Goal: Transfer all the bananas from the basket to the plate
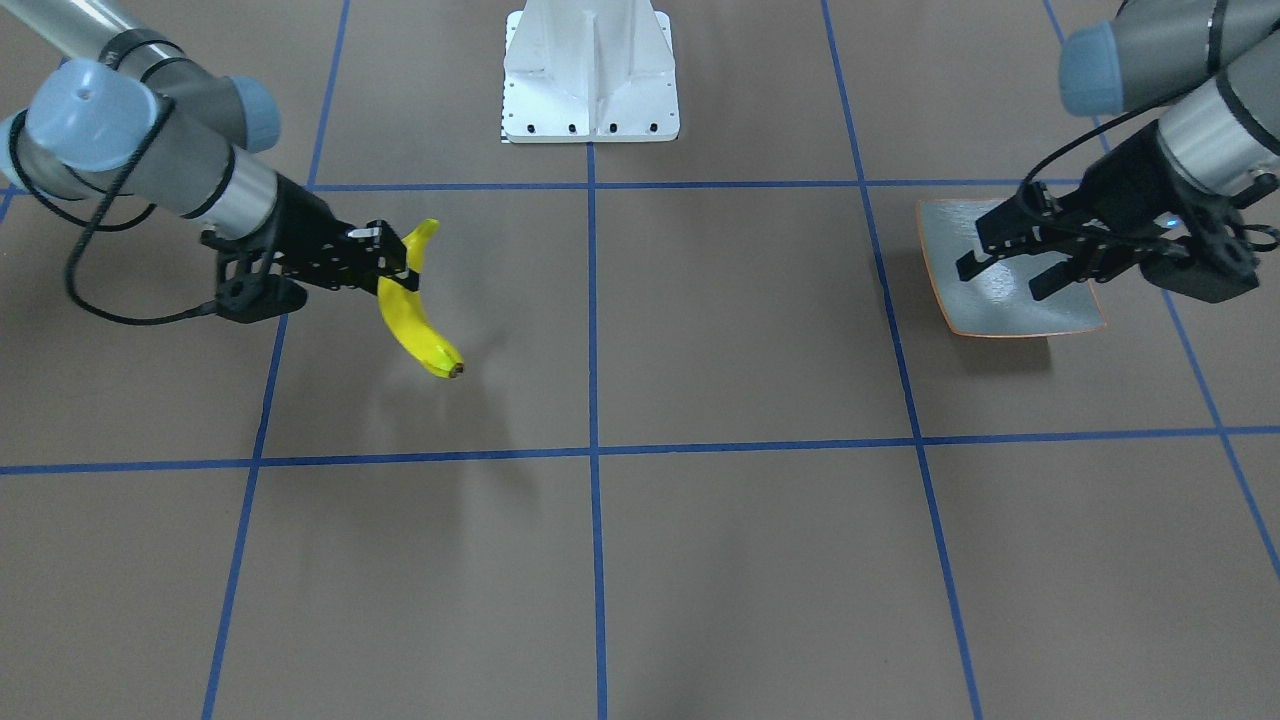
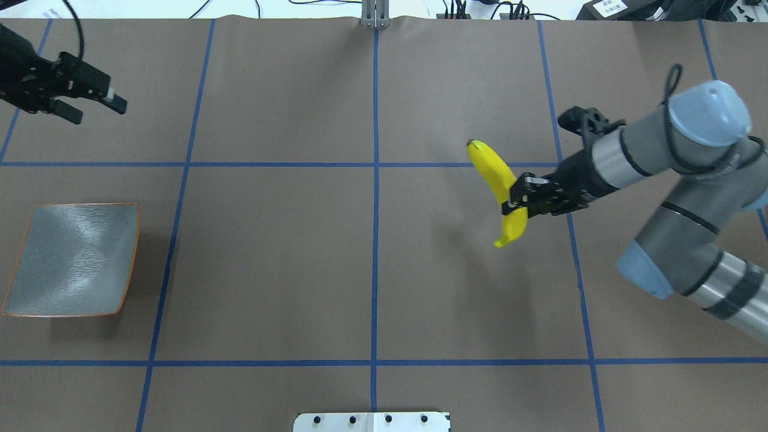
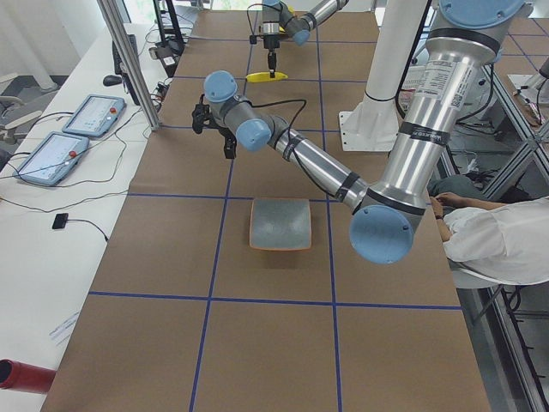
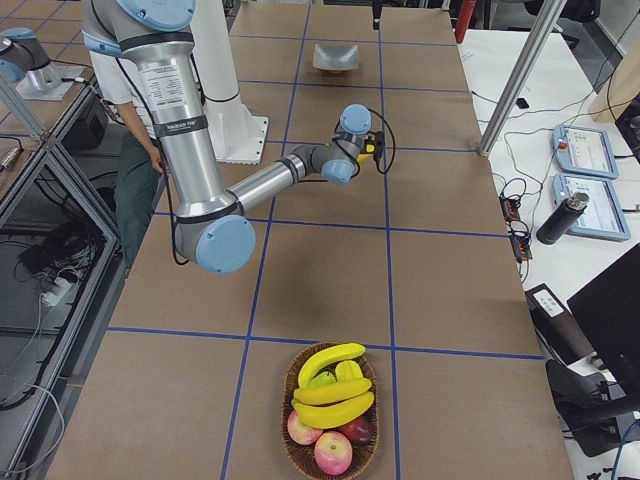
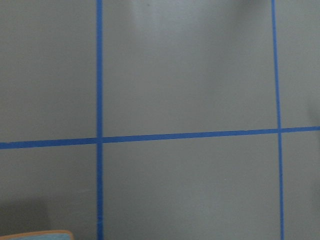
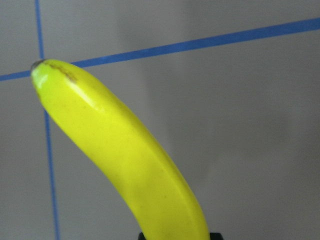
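Observation:
One yellow banana [image 2: 493,171] hangs in the air over the right half of the table, with my right gripper [image 2: 515,204] shut on its lower middle. It fills the right wrist view as the banana [image 6: 125,165], and the banana [image 1: 415,325] also shows from the front. More bananas [image 4: 333,398] lie in the wicker basket [image 4: 292,455] at the table's right end. The grey-blue plate [image 2: 72,258] with an orange rim lies bare at the left. My left gripper [image 2: 96,110] is open and holds nothing, raised beyond the plate's far side.
Red apples [image 4: 330,448] share the basket with the bananas. The white robot base [image 1: 590,75] stands at the table's middle edge. A person [image 3: 493,236] sits beside the table near the robot. Blue tape lines divide the brown tabletop.

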{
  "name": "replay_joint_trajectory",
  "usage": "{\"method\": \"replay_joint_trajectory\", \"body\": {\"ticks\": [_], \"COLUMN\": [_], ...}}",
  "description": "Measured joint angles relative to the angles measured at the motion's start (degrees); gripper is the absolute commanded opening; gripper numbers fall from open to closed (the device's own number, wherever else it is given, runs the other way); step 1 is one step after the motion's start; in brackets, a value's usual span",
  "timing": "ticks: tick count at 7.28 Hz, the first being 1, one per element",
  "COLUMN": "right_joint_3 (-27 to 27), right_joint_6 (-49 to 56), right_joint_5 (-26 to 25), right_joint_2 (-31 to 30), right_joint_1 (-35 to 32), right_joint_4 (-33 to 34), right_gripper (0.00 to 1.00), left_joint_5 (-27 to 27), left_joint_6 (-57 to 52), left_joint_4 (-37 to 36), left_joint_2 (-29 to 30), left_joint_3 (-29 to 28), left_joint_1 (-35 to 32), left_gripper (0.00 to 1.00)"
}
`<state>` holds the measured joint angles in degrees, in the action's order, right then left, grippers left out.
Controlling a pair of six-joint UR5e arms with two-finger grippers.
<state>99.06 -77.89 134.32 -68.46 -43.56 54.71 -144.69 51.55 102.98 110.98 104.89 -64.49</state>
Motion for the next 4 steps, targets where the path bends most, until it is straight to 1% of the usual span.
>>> {"method": "replay_joint_trajectory", "body": {"ticks": [1, 2, 3, 4], "right_joint_3": [-0.28, -0.5, -0.68, -0.78], "right_joint_6": [-3.22, -6.09, -8.67, -11.12], "right_joint_5": [-0.27, -0.56, -0.74, -1.06], "right_joint_2": [5.33, 8.79, 11.23, 13.16], "right_joint_1": [2.41, 4.14, 5.17, 5.71], "right_joint_4": [2.7, 3.74, 3.98, 3.99], "right_gripper": [0.0, 0.0, 0.0, 0.0], "left_joint_5": [0.15, 0.26, 0.89, 3.41], "left_joint_6": [5.03, 9.07, 12.89, 18.23], "left_joint_4": [0.74, 3.21, 8.21, 15.06], "left_joint_2": [4.16, 7.25, 9.11, 10.14], "left_joint_3": [-1.35, -2.91, -4.81, -6.66], "left_joint_1": [2.7, 4.9, 6.52, 8.67], "left_gripper": [1.0, 1.0, 1.0, 1.0]}}
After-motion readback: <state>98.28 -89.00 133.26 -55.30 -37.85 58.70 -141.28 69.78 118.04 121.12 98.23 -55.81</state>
